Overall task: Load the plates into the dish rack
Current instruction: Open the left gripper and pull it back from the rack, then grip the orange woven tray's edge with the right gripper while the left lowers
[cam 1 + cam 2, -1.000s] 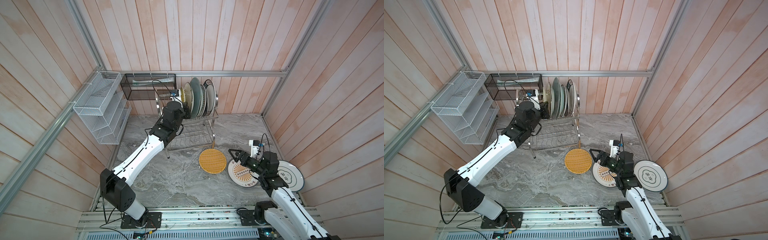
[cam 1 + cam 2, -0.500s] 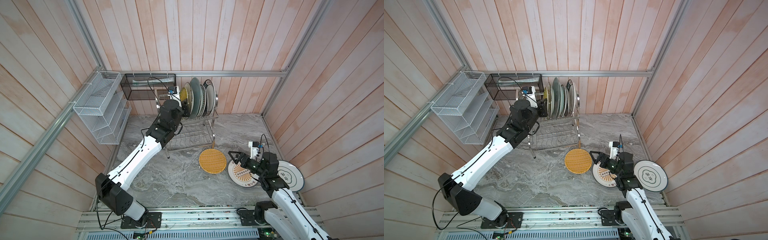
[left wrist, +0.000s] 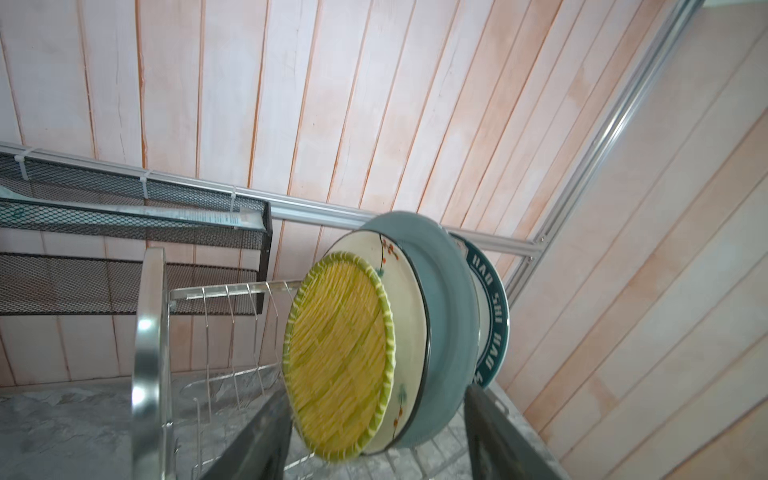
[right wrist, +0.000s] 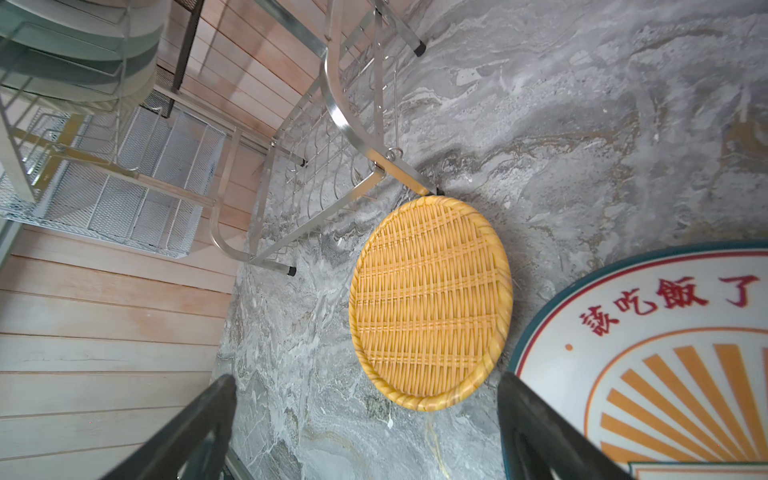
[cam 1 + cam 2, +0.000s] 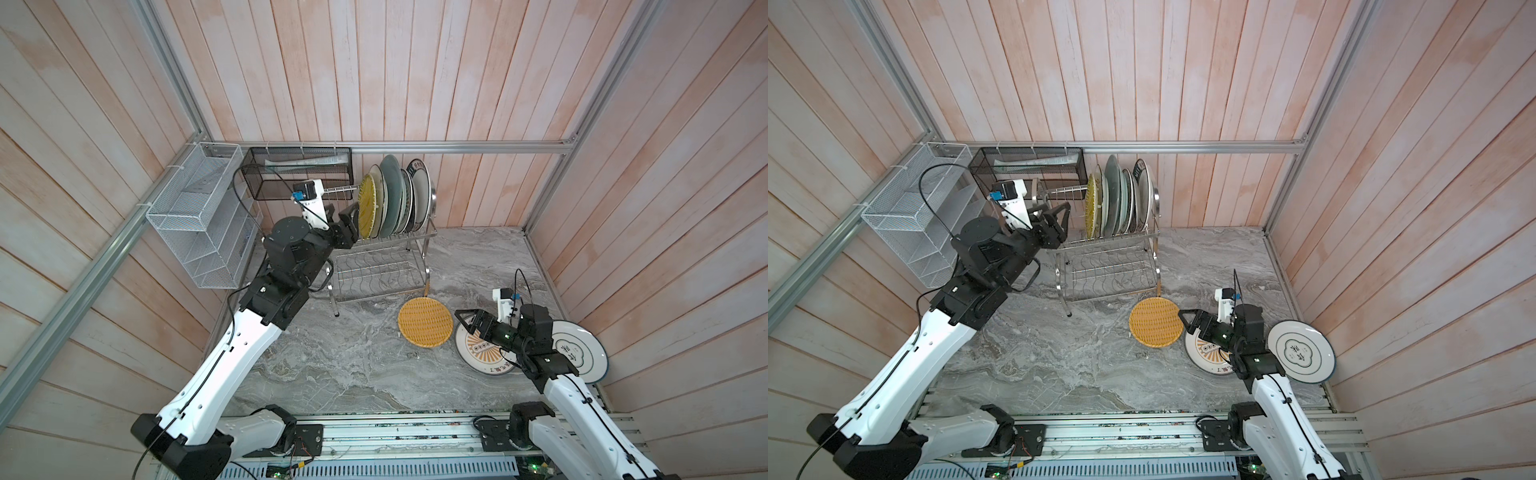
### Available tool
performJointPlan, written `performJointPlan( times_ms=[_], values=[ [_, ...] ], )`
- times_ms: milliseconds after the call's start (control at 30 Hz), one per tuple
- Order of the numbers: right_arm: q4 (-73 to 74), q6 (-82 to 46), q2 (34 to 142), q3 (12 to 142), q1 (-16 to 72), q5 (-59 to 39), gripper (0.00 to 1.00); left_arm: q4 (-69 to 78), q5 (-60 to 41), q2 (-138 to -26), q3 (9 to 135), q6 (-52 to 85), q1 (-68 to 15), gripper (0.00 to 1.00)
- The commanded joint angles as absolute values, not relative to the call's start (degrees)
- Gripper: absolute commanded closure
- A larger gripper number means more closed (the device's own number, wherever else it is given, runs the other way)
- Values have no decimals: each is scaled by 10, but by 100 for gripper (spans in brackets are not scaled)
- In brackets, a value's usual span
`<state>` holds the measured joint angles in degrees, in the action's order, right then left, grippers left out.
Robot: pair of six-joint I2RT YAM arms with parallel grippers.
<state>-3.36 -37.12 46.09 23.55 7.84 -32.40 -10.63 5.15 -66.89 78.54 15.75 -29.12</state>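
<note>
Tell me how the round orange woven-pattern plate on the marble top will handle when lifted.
The round orange woven-pattern plate looks rigid and glossy, likely moulded: it should not flop, but may slip in a pinch. Flat on the grey marble tabletop, it would probably slide when pushed, not roll.

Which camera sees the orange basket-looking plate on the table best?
The right wrist view: the orange woven plate sits in the middle, whole and close, its weave clear. In both top views it lies flat but looks small. The left wrist view misses it.
</note>
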Motion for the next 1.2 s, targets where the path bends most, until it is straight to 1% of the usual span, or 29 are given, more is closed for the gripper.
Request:
performJointPlan(
  times_ms=[0, 133, 267, 367, 533, 667, 800, 1033, 1100, 1167],
  values=[
    [-25, -335, 511, 244, 84, -306, 3, -114, -51, -622, 720, 141, -288, 18],
    [6, -302, 606, 266, 92, -295, 6, -118, -138, -558, 642, 124, -287, 0],
    [18, -264, 691, 301, 94, -277, 13, -124, -177, -501, 566, 127, -287, 0],
    [33, -256, 734, 324, 96, -270, 17, -117, -202, -471, 511, 137, -287, 0],
    [34, -231, 804, 371, 106, -250, 21, -86, -217, -458, 443, 164, -287, 0],
    [18, -214, 865, 406, 106, -246, 22, -69, -230, -465, 422, 169, -287, 0],
    [15, -208, 917, 433, 108, -291, 23, -64, -225, -476, 412, 166, -287, 0],
    [20, -205, 943, 433, 112, -325, 26, -63, -226, -480, 403, 167, -287, 0],
    [23, -206, 949, 429, 117, -345, 30, -61, -224, -479, 400, 167, -287, 0],
    [20, -204, 954, 426, 123, -349, 31, -59, -225, -480, 397, 169, -287, 0]
  ],
)
